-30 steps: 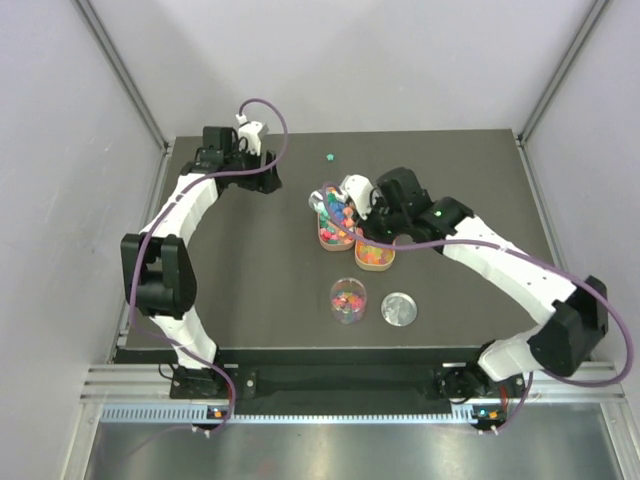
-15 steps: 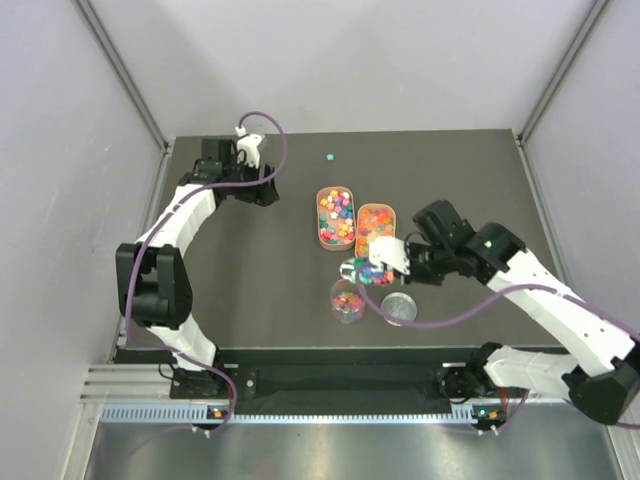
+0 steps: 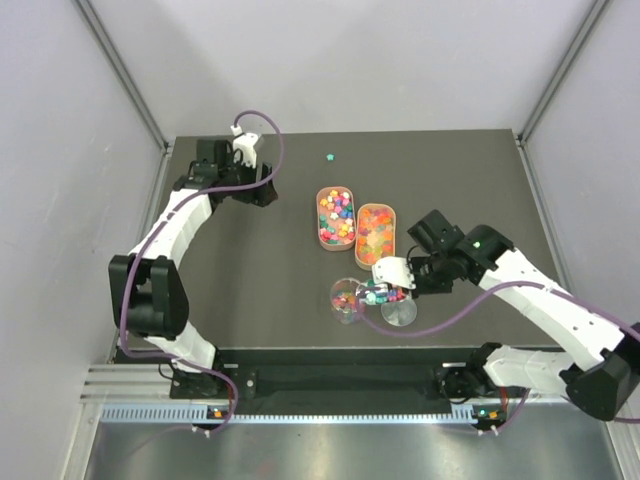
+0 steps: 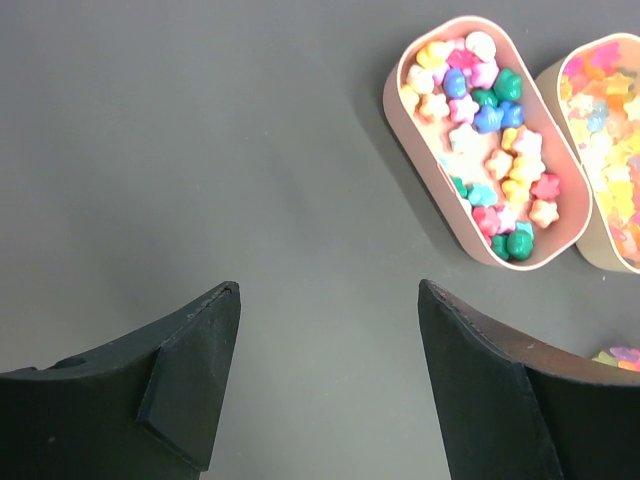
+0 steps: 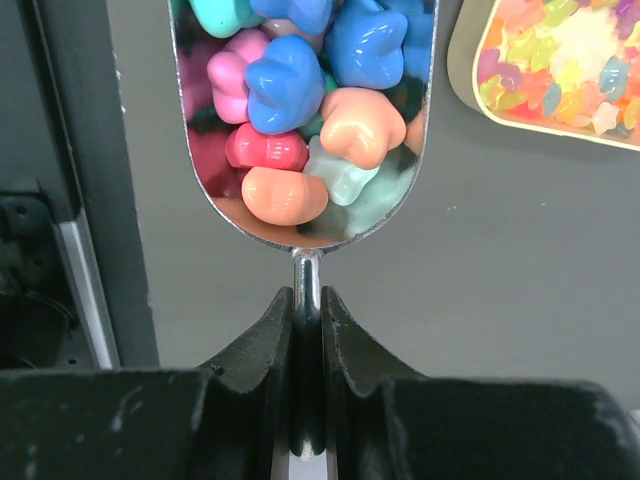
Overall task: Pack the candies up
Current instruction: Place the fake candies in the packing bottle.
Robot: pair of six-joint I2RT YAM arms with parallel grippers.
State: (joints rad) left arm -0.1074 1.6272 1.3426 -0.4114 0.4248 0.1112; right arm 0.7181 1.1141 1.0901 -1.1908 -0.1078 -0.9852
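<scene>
My right gripper [image 5: 308, 295] is shut on the thin handle of a metal scoop [image 5: 300, 215] heaped with candies [image 5: 290, 85] in blue, pink, orange and mint. In the top view the scoop [image 3: 376, 294] hangs low at the right edge of a small clear jar [image 3: 343, 303] that holds some candies. Whether scoop and jar touch cannot be told. Two oval tan trays [image 3: 318, 218] [image 3: 395, 235] of mixed candies lie behind them. My left gripper [image 4: 328, 290] is open over bare table at the back left, to the left of the trays [image 4: 398, 120].
A round metal lid [image 3: 400, 312] lies flat just right of the jar, under my right wrist. One loose green candy [image 3: 329, 156] sits near the table's back edge. The table's front edge is close to the jar.
My right arm swung from the trays towards the front, carrying the filled scoop to the jar. The left arm barely shifted and stayed open.
</scene>
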